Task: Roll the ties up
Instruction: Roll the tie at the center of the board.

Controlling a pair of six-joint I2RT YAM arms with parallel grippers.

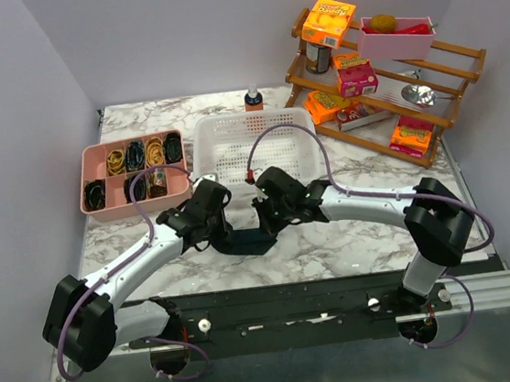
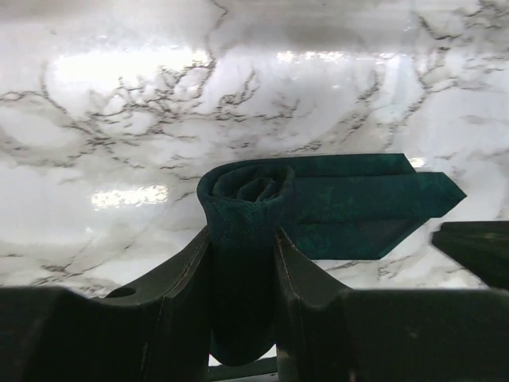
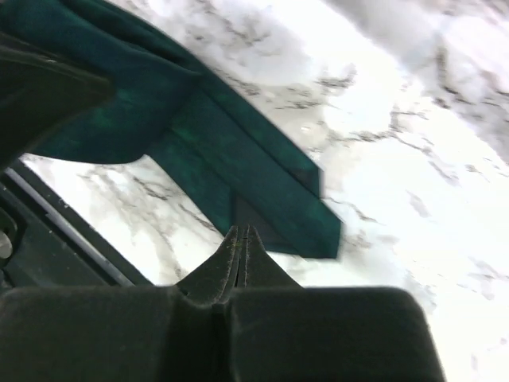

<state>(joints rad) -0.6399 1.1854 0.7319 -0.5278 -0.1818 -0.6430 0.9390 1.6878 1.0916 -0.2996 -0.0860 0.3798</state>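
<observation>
Top view: one tie (image 1: pixel 248 242), dark teal-navy cloth, lies on the marble table (image 1: pixel 353 240) near its front edge. It shows only as a short dark patch between two tools. The left tool (image 1: pixel 218 236) is at its left end and the right tool (image 1: pixel 274 225) at its right end. From here I cannot tell how either tool's jaws stand. Behind the tie stand one white basket (image 1: pixel 251 143), one pink divided tray (image 1: pixel 133 173) and one wooden rack (image 1: pixel 380 75).

Left wrist view: one end of the tie is wound into a tight roll with its spiral layers showing at the top. The left tool's two fingers (image 2: pixel 184 274) press against this roll from either side and hold it upright. The rest of the tie runs flat to the right in two overlapping layers and ends in a point. The cloth is matte with a fine weave.

Right wrist view: the flat, pointed part crosses the table diagonally, folded over itself. The right tool's two fingers are pressed together with no gap. Their tips sit at the near edge of the cloth. Whether they pinch any cloth cannot be told.
</observation>
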